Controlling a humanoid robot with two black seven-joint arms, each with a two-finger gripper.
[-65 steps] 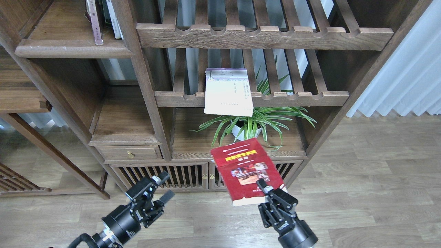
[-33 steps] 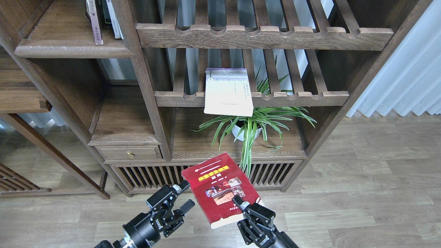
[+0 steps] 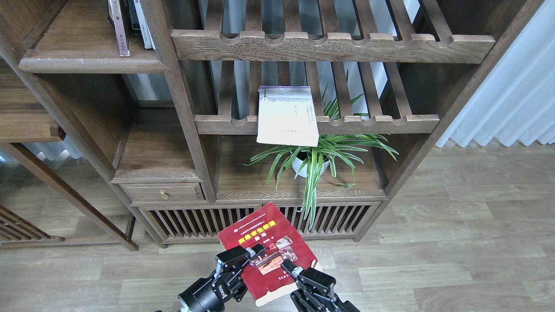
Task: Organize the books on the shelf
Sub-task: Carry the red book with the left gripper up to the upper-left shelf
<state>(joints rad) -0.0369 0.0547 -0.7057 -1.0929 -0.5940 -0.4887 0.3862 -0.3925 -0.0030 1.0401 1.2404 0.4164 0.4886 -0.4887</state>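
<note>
The red book with a yellow title band and photos hangs tilted above the floor, in front of the cabinet's lower doors. My right gripper is shut on its lower right corner. My left gripper grips its left edge: one finger lies on the cover and the other is hidden beneath. The white book with a lavender top lies flat on the lower slatted rack, overhanging its front rail. Several books, one with a maroon spine, stand on the solid shelf board at the upper left.
A potted spider plant stands on the cabinet top under the white book. Two slatted racks fill the middle bays. A small drawer is at lower left. A white curtain hangs at right, with wood floor below.
My right gripper carried the red book down and to the left. My left gripper moved right, reached the book and closed on its left edge.
</note>
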